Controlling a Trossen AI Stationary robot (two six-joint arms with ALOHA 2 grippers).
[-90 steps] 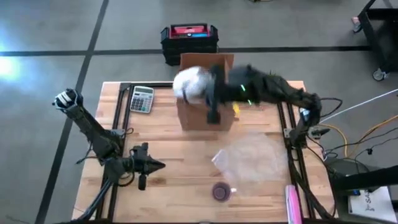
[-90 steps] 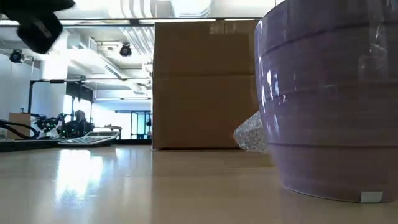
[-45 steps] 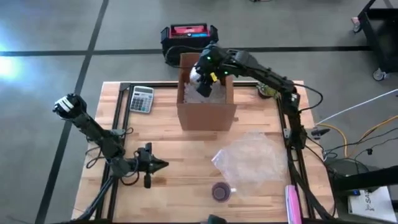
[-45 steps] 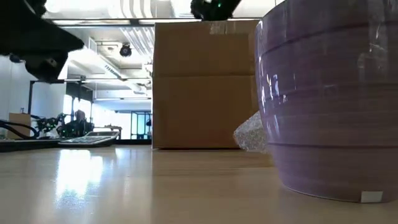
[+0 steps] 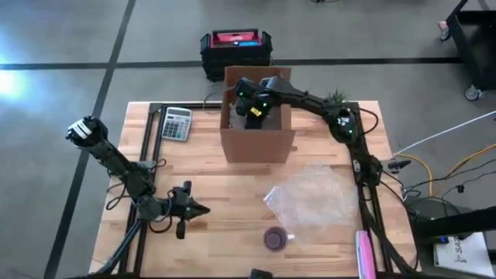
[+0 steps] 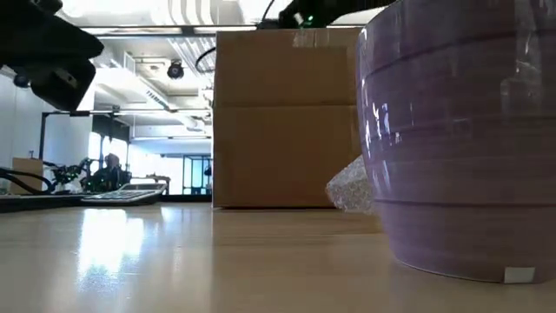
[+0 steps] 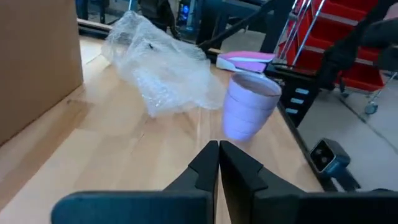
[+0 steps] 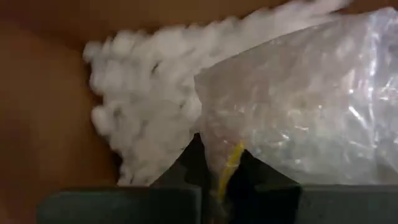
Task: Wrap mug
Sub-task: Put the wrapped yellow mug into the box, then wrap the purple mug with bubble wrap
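No readable writing on cardboard box (image 5: 256, 144), purple mug (image 7: 249, 106)

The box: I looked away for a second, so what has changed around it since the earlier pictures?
The right gripper carried a white bubble-wrapped bundle from above the box's front wall to over its opening, then went down inside; its jaws are shut on the bundle, beside white filling. The left gripper, shut, barely shifted. Mug, loose wrap and calculator stayed put.
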